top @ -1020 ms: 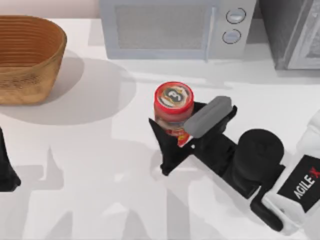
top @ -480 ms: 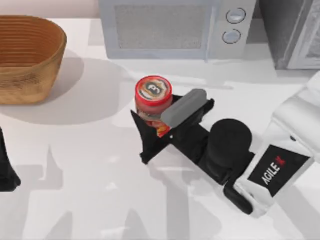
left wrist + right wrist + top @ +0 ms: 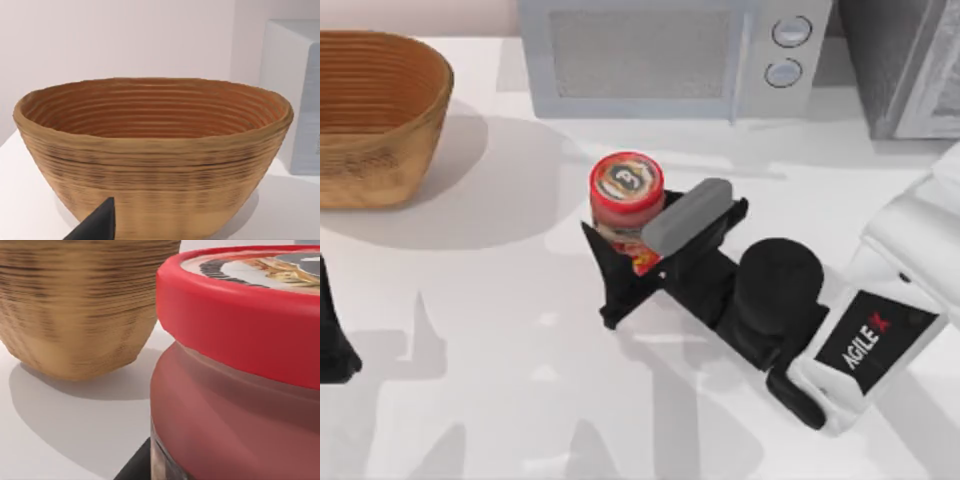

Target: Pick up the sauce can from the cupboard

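right gripper [image 3: 632,262]: jaws pinching small red-lidded cylindrical sauce can [image 3: 625,205] | can upright between the jaws | left gripper [image 3: 332,345]: parked at left edge, jaw state unclear

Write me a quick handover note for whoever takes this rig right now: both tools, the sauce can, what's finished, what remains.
Right tool: shut on the small red-lidded sauce can, mid-table in front of the grey microwave.
Left tool: parked at the table's left edge, near the woven brown basket.
Done: can grasped.
Left: whether the can is lifted clear of the white table is unclear; confirm, then finish the pick.
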Controlling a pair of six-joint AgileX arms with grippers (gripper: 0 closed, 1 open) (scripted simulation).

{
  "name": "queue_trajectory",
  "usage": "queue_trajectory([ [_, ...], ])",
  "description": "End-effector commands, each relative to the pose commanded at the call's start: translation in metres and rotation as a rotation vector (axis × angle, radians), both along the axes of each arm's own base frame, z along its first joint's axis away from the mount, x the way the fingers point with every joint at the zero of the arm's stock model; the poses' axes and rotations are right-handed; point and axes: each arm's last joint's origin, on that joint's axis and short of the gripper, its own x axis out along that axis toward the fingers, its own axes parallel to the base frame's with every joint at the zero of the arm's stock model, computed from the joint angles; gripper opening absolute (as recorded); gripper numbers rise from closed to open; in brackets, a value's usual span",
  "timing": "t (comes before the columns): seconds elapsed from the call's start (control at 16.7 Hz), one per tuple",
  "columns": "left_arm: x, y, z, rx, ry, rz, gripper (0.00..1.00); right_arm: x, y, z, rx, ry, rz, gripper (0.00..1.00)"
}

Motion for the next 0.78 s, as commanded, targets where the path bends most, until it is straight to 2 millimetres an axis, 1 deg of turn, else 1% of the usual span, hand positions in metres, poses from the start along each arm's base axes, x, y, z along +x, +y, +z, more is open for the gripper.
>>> queue_trajectory([
  [0.42,0.0000,0.0000,0.0000,0.000,0.000,0.000,1.00,0.0000,0.0000,0.0000,0.000,0.000,0.000,0.98],
  [0.48,0.0000,0.0000,0.0000,0.000,0.000,0.000,1.00,0.0000,0.0000,0.0000,0.000,0.000,0.000,1.00],
  [0.78,0.0000,0.0000,0.0000,0.000,0.000,0.000,1.00,0.0000,0.0000,0.0000,0.000,0.000,0.000,1.00],
])
